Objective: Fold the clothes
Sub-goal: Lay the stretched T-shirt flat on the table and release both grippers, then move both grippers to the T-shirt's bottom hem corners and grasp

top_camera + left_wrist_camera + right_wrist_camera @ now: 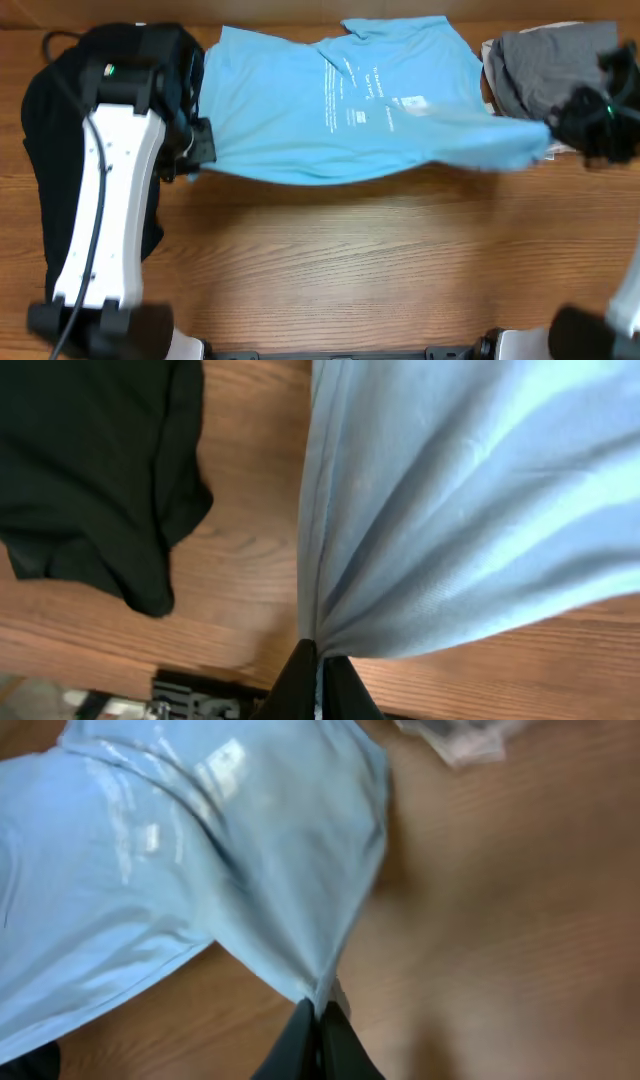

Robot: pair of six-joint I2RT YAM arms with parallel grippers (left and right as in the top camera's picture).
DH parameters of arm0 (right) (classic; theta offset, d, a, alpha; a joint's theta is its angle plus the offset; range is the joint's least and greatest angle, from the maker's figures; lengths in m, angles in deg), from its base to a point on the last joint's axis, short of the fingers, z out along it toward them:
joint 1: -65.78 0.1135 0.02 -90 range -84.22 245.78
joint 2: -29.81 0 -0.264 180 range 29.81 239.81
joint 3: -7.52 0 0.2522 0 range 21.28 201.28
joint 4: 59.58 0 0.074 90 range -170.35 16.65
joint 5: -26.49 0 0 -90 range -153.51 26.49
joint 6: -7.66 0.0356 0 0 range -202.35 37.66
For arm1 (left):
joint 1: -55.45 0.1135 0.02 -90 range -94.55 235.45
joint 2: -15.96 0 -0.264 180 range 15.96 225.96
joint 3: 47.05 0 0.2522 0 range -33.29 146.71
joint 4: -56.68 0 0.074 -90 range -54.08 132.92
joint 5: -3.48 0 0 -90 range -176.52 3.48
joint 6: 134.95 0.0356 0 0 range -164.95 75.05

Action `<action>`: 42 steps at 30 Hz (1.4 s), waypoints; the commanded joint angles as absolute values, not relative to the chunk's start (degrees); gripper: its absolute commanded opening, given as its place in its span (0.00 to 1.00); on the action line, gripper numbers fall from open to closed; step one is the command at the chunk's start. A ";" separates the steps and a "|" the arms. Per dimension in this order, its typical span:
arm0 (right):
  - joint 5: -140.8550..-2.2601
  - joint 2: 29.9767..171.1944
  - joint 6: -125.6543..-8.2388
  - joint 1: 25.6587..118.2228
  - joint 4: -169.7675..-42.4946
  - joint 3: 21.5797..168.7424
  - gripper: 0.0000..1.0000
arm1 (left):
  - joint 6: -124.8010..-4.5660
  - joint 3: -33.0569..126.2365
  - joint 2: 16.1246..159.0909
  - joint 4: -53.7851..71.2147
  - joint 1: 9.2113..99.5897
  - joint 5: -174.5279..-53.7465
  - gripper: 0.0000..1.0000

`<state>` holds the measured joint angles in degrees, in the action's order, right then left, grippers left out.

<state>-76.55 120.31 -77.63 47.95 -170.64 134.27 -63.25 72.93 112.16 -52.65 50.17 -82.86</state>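
Light blue T-shirt (300, 120) is stretched between both arms over the far side of the surface (360, 260). Left gripper (318, 660) is pinched shut on one edge, right gripper (320, 1012) on the opposite edge. Judgement: equal tension, lower both ends together, land clear of the black shirt (90, 460) at left.

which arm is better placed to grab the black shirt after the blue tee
Left, likely. The black shirt lies beside the left gripper; the right gripper is at the far end of the light blue T-shirt, which both are shut on.

Light blue T-shirt (330, 110) stretched taut; black shirt (42, 150) crumpled beside.
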 commanded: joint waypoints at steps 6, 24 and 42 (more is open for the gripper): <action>-75.55 107.18 -76.10 42.34 -170.23 114.54 0.06 | -70.88 57.71 102.92 -51.49 48.93 -82.07 0.04; -82.78 102.65 -76.37 38.79 -164.26 95.06 0.26 | -74.77 35.79 98.24 -36.58 49.03 -79.91 0.04; -78.28 102.37 -55.23 42.47 -150.42 72.07 0.32 | -81.41 21.96 98.24 -23.75 49.06 -79.52 0.05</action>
<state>-82.85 103.04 -62.68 40.83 -150.95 73.88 -78.07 24.78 99.31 -26.22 49.14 -80.28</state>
